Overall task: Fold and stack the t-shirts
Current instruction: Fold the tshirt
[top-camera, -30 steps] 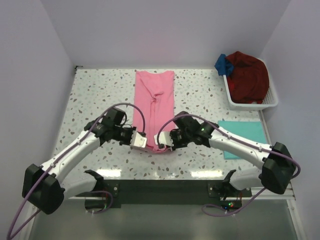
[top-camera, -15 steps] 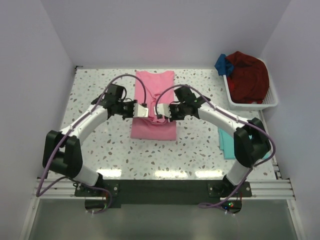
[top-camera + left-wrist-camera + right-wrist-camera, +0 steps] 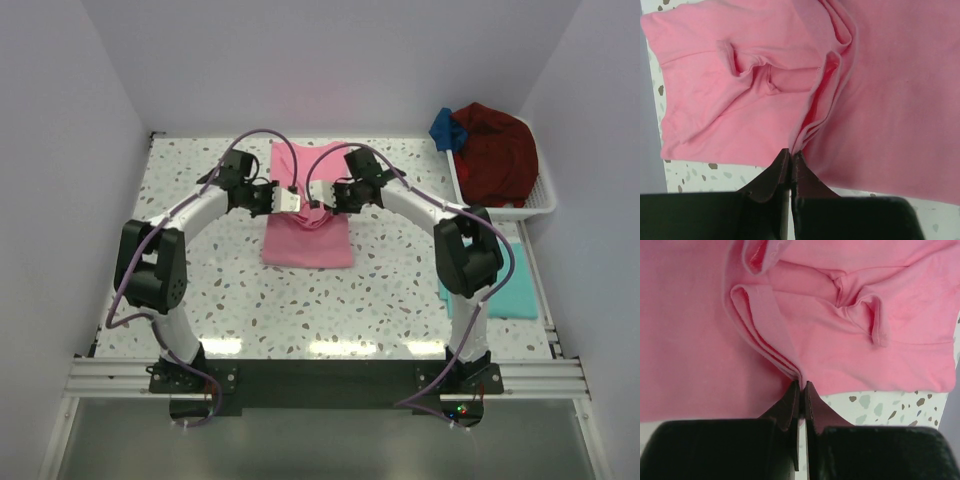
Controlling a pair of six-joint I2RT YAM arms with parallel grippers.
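Note:
The pink t-shirt [image 3: 308,242] lies on the speckled table [image 3: 200,290], its near part doubled back over its far part. My left gripper [image 3: 298,200] is shut on the shirt's bunched hem, seen in the left wrist view [image 3: 791,152] with layers pinched between the jaws. My right gripper [image 3: 318,203] is shut on the same hem right beside it, shown in the right wrist view [image 3: 801,384]. The pink cloth fills both wrist views [image 3: 890,100] [image 3: 690,340]. A folded teal t-shirt [image 3: 510,298] lies at the table's right edge. Dark red [image 3: 495,150] and blue [image 3: 444,128] garments sit in a basket.
A white plastic basket [image 3: 510,208] stands at the back right against the wall. Both arms arch over the table with purple cables. Pale walls close in the left, back and right sides.
Both grippers have carried the shirt's near hem from the front of the table toward the back, doubling the shirt over itself. The arms are now stretched far forward.

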